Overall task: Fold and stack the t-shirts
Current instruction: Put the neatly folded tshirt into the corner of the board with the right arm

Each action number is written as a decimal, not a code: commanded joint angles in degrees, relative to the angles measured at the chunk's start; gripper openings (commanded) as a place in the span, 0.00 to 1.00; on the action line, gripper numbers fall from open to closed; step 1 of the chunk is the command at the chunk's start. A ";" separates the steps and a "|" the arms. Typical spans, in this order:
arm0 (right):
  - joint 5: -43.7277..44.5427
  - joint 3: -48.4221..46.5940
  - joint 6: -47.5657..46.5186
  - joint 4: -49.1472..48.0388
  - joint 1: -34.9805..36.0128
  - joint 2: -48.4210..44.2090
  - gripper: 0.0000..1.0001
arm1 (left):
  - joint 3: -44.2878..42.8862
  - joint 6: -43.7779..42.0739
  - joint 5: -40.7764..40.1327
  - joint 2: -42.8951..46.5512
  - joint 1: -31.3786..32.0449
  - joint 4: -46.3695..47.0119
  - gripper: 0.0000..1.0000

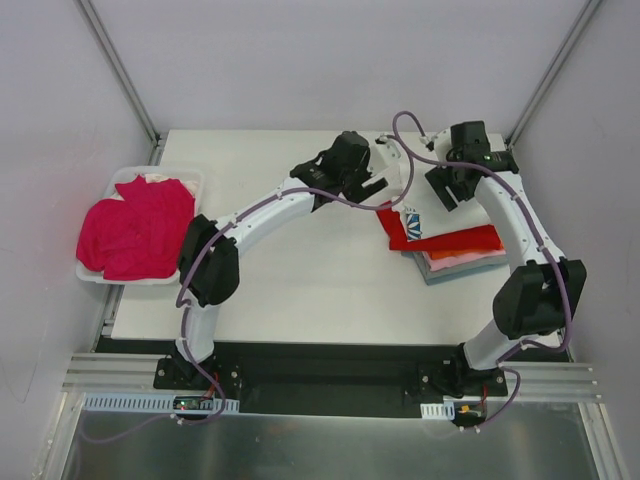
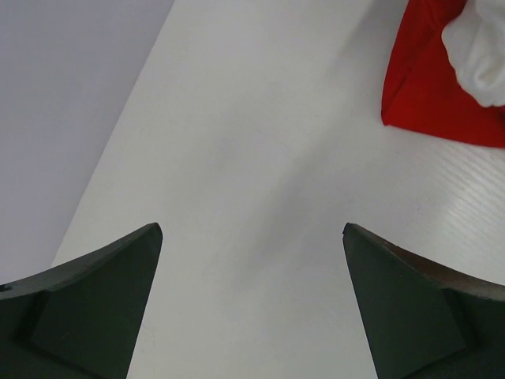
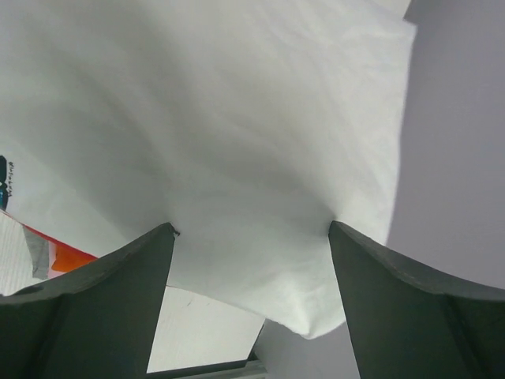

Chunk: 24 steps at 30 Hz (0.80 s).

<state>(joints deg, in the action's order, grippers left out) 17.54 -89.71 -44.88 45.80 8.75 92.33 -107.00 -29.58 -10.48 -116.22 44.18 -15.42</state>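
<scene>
At the far left a white tray (image 1: 108,186) sits at the bench's (image 1: 300,280) left edge, and a crumpled magenta t-shirt (image 1: 135,230) fills it and spills over its near rim. The left arm reaches diagonally across the bench towards the far middle. Its claw (image 2: 252,233) stands wide open with nothing between the fingers (image 2: 102,300). In the left wrist view only bare bench shows in the gap.

Just right of that claw lies a corner of the red t-shirt (image 2: 438,103), with a bunched fold of white cloth on top of it. This is the white t-shirt (image 3: 237,118), whose blue print shows from above as a small patch near the red corner. It is loose and rumpled, lying over nearly the whole stack.

The stack lies flat on the right half of the bench: the red tee uppermost, an orange one (image 1: 445,250) under it, then a pink one (image 1: 470,258), and a light-blue one (image 1: 437,274) at the bottom, each edge showing below the last.

The right claw (image 3: 252,229) hovers above the stack's far end, its fingers (image 3: 394,300) set well apart. White cloth fills the right wrist view beyond them. The cloth is not pinched between the fingers, but whether it brushes their tips cannot be told.
</scene>
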 commanded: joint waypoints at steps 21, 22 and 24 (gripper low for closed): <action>-3.13 8.42 1.20 -1.60 -1.38 4.79 0.84 | 21.83 -1.62 -1.30 21.39 -1.56 1.18 0.99; -2.43 6.59 1.29 -0.64 -1.11 4.26 0.84 | 21.83 -1.10 -0.95 21.22 -1.47 1.18 0.99; -0.58 5.08 1.64 0.07 0.21 1.98 0.84 | 22.01 -0.56 -0.51 21.04 -1.47 1.27 0.99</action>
<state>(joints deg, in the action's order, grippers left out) 15.22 -80.62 -44.47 43.53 7.18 99.22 -85.47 -30.89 -10.98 -97.19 43.05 -15.29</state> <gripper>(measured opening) 0.840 0.992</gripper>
